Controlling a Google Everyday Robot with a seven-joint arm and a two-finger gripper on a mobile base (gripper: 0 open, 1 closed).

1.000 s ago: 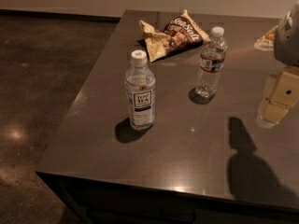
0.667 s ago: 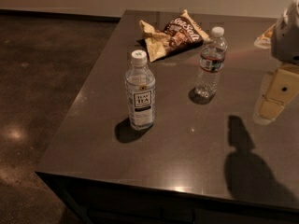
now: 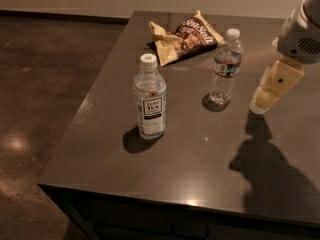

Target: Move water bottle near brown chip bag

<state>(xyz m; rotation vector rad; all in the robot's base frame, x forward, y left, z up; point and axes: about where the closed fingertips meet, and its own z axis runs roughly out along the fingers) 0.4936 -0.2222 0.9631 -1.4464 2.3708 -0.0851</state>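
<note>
The water bottle (image 3: pixel 225 69), slim and clear with a white cap and a red-and-dark label band, stands upright on the dark table (image 3: pixel 190 169), right of centre. The brown chip bag (image 3: pixel 187 36) lies wrinkled at the table's far side, just behind and left of the bottle, with a small gap between them. My gripper (image 3: pixel 265 96) hangs at the right edge of the view, to the right of the water bottle at about its lower half, apart from it and holding nothing that I can see.
A wider clear bottle with a "TEA" label (image 3: pixel 150 101) stands upright nearer the table's front left. The table's left edge drops to a dark floor (image 3: pixel 45 109). The arm's shadow (image 3: pixel 270 169) falls on the front right.
My gripper has moved left toward the water bottle. The bottles and the bag have not moved.
</note>
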